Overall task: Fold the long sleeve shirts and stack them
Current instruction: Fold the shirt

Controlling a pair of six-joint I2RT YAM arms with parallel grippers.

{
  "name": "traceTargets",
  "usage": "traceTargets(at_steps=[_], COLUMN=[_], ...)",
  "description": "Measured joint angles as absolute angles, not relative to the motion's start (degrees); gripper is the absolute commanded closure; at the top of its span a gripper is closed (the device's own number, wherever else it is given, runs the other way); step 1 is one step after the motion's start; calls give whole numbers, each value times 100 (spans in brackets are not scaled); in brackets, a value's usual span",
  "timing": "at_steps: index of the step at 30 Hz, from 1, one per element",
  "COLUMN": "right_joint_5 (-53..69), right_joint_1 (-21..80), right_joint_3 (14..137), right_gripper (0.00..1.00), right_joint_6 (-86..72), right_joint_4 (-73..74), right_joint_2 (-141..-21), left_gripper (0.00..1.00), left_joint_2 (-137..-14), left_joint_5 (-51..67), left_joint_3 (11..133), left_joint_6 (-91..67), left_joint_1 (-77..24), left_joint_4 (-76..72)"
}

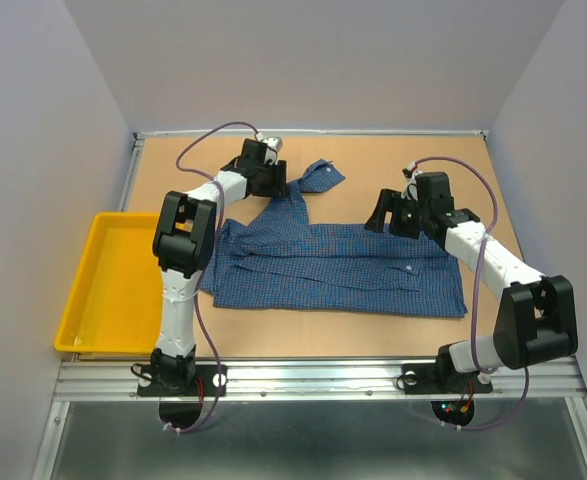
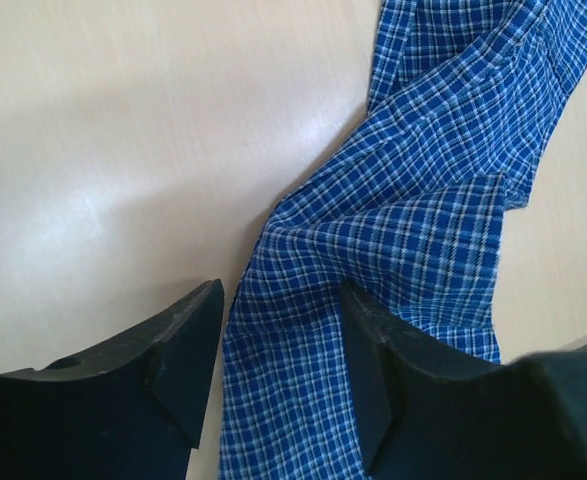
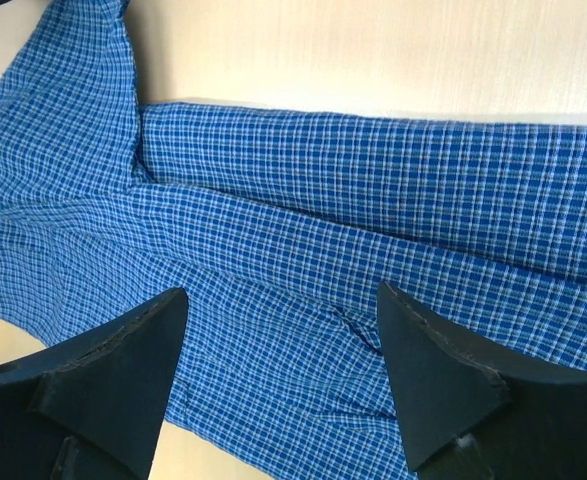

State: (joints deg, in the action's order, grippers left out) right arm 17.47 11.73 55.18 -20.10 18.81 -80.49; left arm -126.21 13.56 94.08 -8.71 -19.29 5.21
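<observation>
One long sleeve shirt (image 1: 333, 265), blue with a fine check, lies spread flat in the middle of the table, and one sleeve (image 1: 318, 178) reaches toward the back. My left gripper (image 1: 273, 183) is down at that sleeve. In the left wrist view the sleeve (image 2: 413, 200) runs between the parted fingers of the left gripper (image 2: 281, 290), and the right finger rests on the cloth. My right gripper (image 1: 381, 218) hovers over the shirt's back edge, right of the middle. In the right wrist view the right gripper (image 3: 281, 292) stands wide open over the shirt (image 3: 353, 210), holding nothing.
A yellow tray (image 1: 118, 280) sits at the table's left edge, beside the left arm. Grey walls close in the back and both sides. A metal rail (image 1: 313, 375) runs along the near edge by the arm bases.
</observation>
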Motion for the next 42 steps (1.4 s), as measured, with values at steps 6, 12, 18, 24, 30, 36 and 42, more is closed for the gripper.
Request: traceTargets(at_steps=[6,12,18,24,30,36,42], right_joint_5=[1763,1765,1671,1337,803,451,381], right_joint_1=[1173,1173,1173,1173,1173,1173,1173], right_joint_3=[5424,5343,5343,5343,5306,5065,4993], right_gripper=[19,19,19,19,19,19,19], right_joint_6=[-1984,-1968,-1964,-1973,-2126,-2296,-2449], right_joint_4=[1881,1885,1887,1896,1883,1898,1900], right_joint_2=[-7968,-7760,-7511,-7091,-6593,-6165,-6165], left_gripper=[81,100,100,99,90,73,40], left_joint_2=[-12892,-12927,-12744,-11067,-8976,-8219,-7867], left_joint_5=[1372,1481,1472,1238,1236,1352,1424], left_joint_3=[9592,9614,9572,8401,6860,5599,4731], left_joint_6=[-808,-777,-672,-624,-626,-786,-1017], left_joint_1=[-2029,-2058,-2115,-2589,-3765,-4480,-5111], left_joint_4=[421,399,563,685,471,624,947])
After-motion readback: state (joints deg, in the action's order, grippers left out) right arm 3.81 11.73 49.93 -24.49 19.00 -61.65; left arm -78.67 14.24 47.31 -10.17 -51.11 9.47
